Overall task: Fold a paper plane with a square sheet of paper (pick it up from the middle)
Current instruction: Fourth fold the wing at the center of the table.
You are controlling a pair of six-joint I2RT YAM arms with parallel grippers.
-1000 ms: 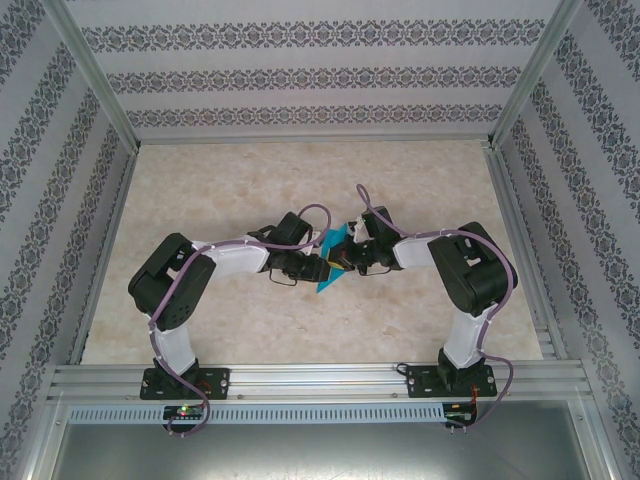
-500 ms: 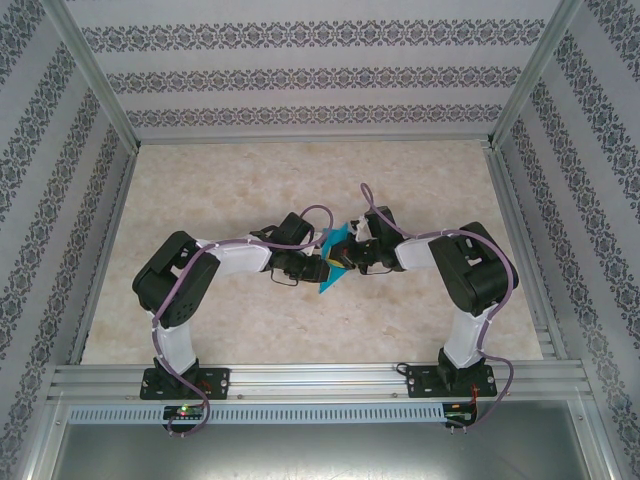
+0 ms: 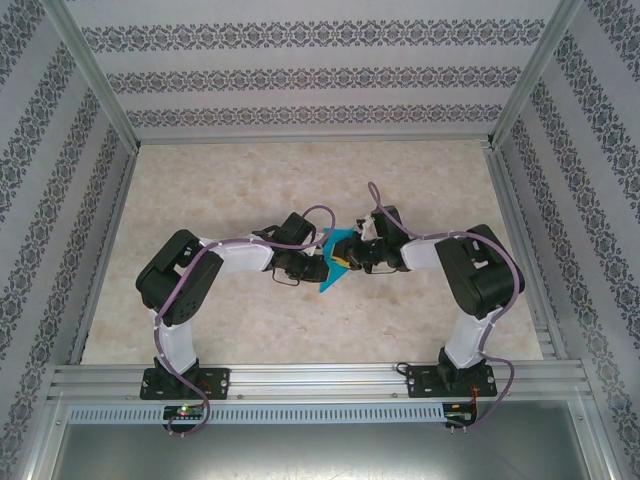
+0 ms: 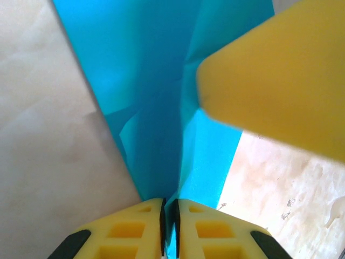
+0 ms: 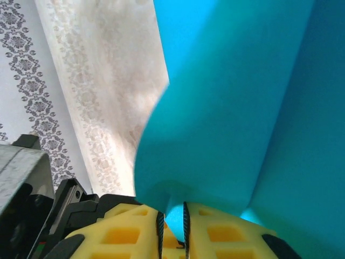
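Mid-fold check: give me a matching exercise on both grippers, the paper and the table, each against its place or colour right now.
Things:
1. left gripper
2. right gripper
3. folded teal paper
4. table

Descriptions:
A. beige, marbled
B. on the paper's right side, paper between its fingers
C. teal, creased
D. on the paper's left side, fingers closed on it

Pairs: 1-D; 2-B; 3-C; 4-A

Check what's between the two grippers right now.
The part-folded teal sheet of paper bridges the gap between the left gripper and the right gripper in the top view. Each wrist view shows it running in between that gripper's jaws.
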